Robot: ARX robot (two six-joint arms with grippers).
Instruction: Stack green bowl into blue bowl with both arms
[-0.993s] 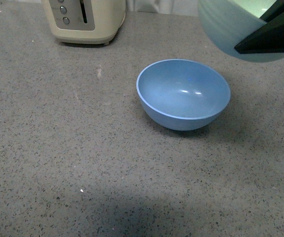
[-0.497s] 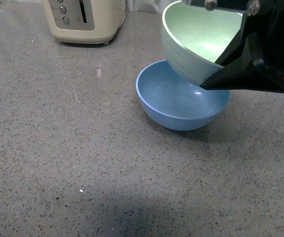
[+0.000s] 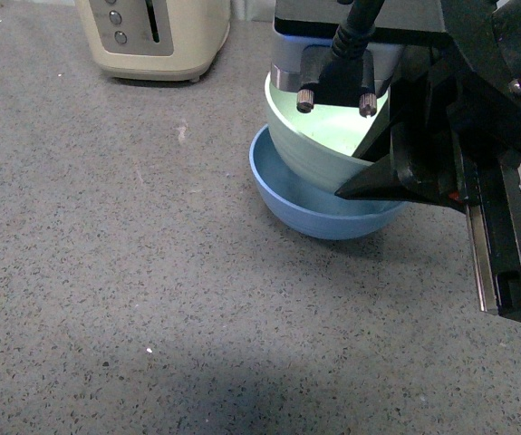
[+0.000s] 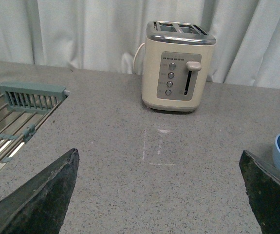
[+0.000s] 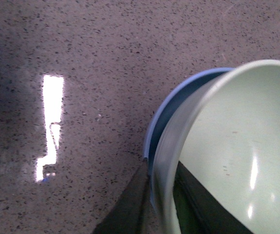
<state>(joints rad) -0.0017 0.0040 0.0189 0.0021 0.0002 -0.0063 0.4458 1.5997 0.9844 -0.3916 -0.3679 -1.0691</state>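
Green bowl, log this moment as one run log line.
right gripper: shut on green bowl rim | green bowl: tilted, partly inside blue bowl | left gripper: open, empty

The green bowl (image 3: pixel 319 149) is pale mint with faint ridges outside; the blue bowl (image 3: pixel 296 201) is plain light blue. The counter (image 3: pixel 133 272) is grey with dark speckles, the toaster (image 4: pixel 178 66) cream with a silver top, the right claw (image 3: pixel 355 188) black, and the curtain (image 4: pixel 81 29) white.

- Right arm (image 3: pixel 477 109): black angular housing, with a long black rail.
- Black cable plug (image 3: pixel 337 77) with two silver thumbscrews.
- Left gripper (image 4: pixel 159 195): dark, rough-textured, wedge-shaped fingers.
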